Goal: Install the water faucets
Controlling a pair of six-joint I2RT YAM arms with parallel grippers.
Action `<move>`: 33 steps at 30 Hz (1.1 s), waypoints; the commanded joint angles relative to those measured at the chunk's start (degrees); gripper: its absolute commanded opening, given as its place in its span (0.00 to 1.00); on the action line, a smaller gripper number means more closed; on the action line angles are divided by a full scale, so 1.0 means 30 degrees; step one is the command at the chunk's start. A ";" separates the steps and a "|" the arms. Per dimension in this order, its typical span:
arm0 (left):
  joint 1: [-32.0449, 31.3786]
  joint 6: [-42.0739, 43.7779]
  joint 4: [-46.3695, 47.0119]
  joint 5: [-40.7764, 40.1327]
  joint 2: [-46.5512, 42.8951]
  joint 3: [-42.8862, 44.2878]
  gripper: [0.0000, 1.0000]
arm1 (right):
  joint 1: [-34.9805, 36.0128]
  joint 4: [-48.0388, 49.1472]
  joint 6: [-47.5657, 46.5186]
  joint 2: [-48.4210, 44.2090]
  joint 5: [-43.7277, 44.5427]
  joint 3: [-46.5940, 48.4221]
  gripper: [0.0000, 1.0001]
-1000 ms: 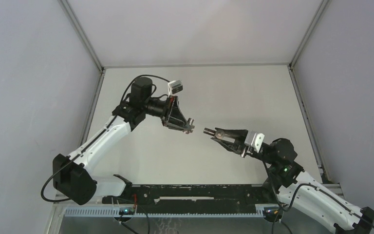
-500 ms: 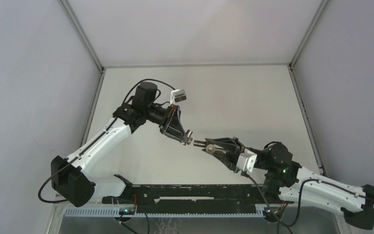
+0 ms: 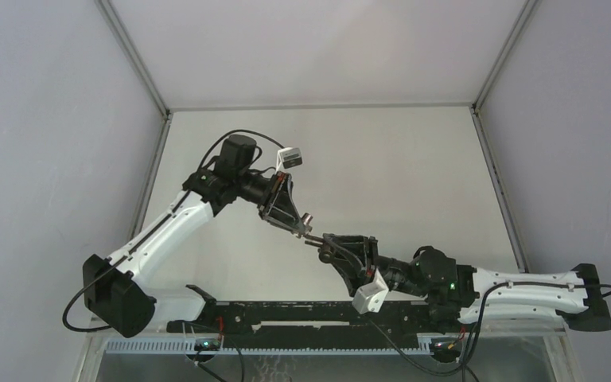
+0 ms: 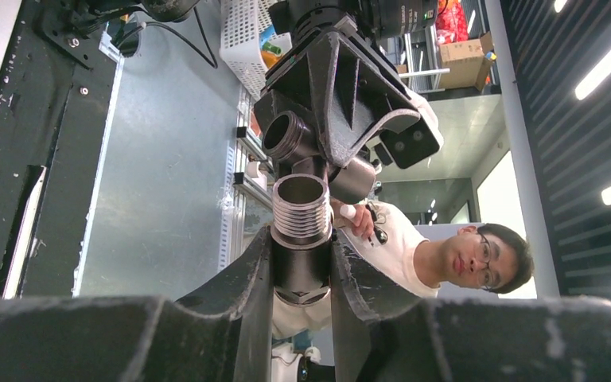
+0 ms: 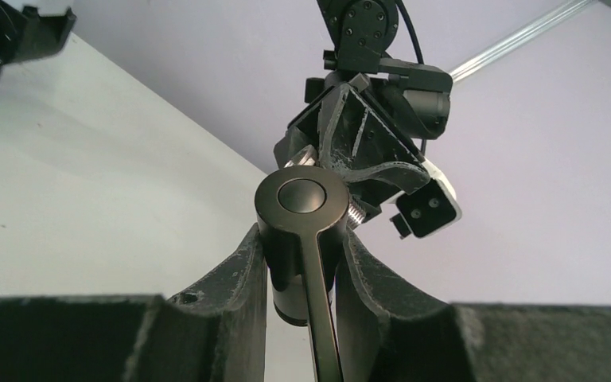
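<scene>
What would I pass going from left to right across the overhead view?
The left arm → left gripper, shut on the fitting → right gripper, shut on the tap → right arm.

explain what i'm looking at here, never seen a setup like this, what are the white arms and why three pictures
These are two robot arms bolted at the near edge of a white table. The overhead view looks down from behind them: left arm, right arm. The other two pictures come from small cameras on each wrist, looking along that arm's own gripper. The left gripper is shut on a threaded fitting. The right gripper is shut on a dark tap piece with a thin lever. Both parts are held in the air, tip to tip, as if to be screwed together; whether they touch I cannot tell.
</scene>
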 commanded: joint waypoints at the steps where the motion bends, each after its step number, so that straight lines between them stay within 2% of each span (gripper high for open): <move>1: -0.0250 0.0428 -0.0452 0.0040 -0.0408 0.1243 0.00 | 0.0412 0.1931 -0.2879 0.0197 0.3337 0.0803 0.00; 8: -0.0011 0.0745 -0.0976 -0.0233 -0.0297 0.1389 0.00 | 0.1054 0.2441 -0.4568 0.0443 0.5020 0.0507 0.00; 20: 0.0352 -0.0495 -0.1055 -0.0897 -0.0117 0.1565 0.00 | 0.2476 0.6971 -0.8991 0.2966 0.7352 -0.0786 0.00; 25: 0.0825 -0.0971 -0.1057 -0.1463 0.0046 0.1389 0.00 | 0.2820 0.7221 -1.0171 0.3258 0.8177 -0.1035 0.00; 28: 0.0908 -0.1037 -0.0997 -0.1577 0.0146 0.1312 0.00 | 0.2914 0.7076 -1.0452 0.3511 0.8598 -0.1035 0.00; 33: 0.0910 -0.0701 -0.0989 -0.1216 0.0010 0.1257 0.00 | 0.2916 0.6627 -0.8620 0.2975 0.7698 -0.1053 0.00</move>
